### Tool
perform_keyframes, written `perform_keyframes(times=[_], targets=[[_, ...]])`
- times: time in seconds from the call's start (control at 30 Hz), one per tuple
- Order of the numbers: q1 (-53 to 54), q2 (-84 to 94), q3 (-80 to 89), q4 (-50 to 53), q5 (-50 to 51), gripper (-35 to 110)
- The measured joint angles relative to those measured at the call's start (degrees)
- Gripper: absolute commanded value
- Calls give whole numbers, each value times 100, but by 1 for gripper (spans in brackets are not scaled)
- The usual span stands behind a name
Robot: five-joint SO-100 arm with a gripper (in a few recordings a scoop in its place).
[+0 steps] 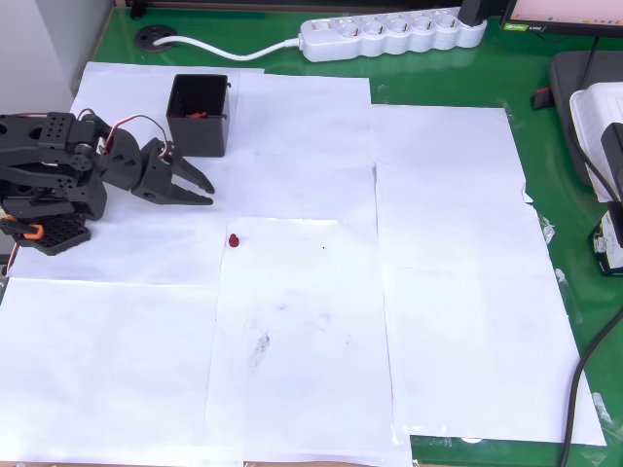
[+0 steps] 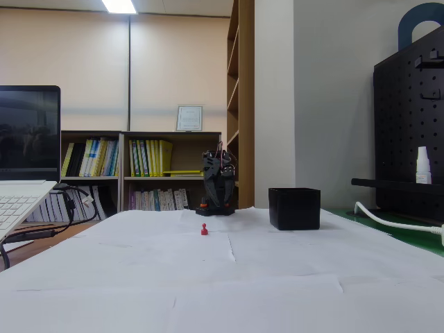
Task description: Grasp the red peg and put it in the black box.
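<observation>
The red peg (image 1: 234,240) stands alone on the white paper, small and bright; in the fixed view the red peg (image 2: 204,229) is in front of the arm. The black box (image 1: 200,136) sits at the upper left of the overhead view, with a small red bit showing inside it. In the fixed view the black box (image 2: 295,208) is right of the arm. My gripper (image 1: 211,196) points right, just below the box and up-left of the peg, clear of both. Its fingertips are apart with nothing between them. The folded black arm (image 2: 218,187) stands at the back in the fixed view.
White paper sheets (image 1: 438,292) cover a green mat. A white power strip (image 1: 389,34) and its cable lie along the top edge. A black cable (image 1: 584,370) runs down the right side. A laptop (image 2: 21,194) stands at the left of the fixed view.
</observation>
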Motion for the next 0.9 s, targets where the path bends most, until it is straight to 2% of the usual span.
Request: perform_keyframes(times=[0.27,0.4,0.77,0.9], targets=[[-334,844,-149,-1784,-44,0],[-308,1222,-149,-2153,-44,0],[-308,2171,-149,-3041,-809,0],[-308,2856,-141,-4359,-677,0]])
